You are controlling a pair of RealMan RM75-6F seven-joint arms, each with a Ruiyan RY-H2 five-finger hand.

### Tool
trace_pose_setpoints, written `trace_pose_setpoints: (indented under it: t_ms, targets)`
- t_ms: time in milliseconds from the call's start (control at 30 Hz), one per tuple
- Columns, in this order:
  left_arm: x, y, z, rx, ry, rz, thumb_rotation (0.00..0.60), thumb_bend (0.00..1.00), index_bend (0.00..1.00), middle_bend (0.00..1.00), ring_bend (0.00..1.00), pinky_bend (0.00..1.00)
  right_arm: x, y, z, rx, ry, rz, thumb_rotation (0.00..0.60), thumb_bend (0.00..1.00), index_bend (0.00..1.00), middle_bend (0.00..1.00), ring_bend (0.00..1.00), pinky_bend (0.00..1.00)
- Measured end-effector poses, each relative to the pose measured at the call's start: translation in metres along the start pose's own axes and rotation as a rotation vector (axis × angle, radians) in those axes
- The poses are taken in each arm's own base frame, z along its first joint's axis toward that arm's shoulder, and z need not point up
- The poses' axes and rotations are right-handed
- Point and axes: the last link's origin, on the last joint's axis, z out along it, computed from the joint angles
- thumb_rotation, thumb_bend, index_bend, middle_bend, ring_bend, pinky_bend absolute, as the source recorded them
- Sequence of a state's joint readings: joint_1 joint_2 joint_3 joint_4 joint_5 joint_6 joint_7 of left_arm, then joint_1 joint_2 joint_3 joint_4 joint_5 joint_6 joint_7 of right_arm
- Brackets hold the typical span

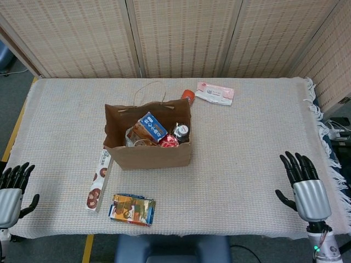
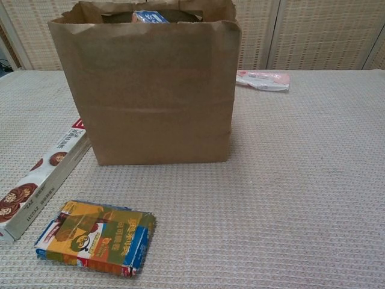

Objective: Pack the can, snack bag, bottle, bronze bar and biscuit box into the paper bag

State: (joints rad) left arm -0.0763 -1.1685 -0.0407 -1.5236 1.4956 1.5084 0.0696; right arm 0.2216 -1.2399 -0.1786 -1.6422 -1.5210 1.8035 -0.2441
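Observation:
The brown paper bag (image 1: 147,154) (image 2: 144,90) stands open mid-table. Inside it I see a blue-and-orange snack bag (image 1: 151,126), a red can (image 1: 169,141) and a white-capped bottle (image 1: 181,131); the snack bag's top (image 2: 147,16) peeks over the rim in the chest view. The long biscuit box (image 1: 97,179) (image 2: 36,180) lies flat just left of the bag. My right hand (image 1: 307,189) is open and holds nothing at the table's front right edge, far from the bag. My left hand (image 1: 11,189) hangs off the front left edge, open and holding nothing. No bronze bar is identifiable.
A flat colourful packet (image 1: 131,209) (image 2: 96,236) lies near the front edge, in front of the bag. A pink packet (image 1: 215,93) (image 2: 263,79) and a small orange item (image 1: 188,96) lie behind the bag. Woven screens stand behind the table.

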Motion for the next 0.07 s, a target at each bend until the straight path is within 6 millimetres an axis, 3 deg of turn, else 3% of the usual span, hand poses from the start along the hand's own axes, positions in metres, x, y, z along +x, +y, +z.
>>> trace_pose_setpoints:
  t_ms: [67]
  targets:
    - [0.0000, 0.0002, -0.0001, -0.001, 0.001, 0.001, 0.600, 0.40, 0.03, 0.00, 0.00, 0.00, -0.0054, 0.0077, -0.0088, -0.004, 0.002, -0.019, 0.600, 0.08, 0.00, 0.03, 0.00, 0.09]
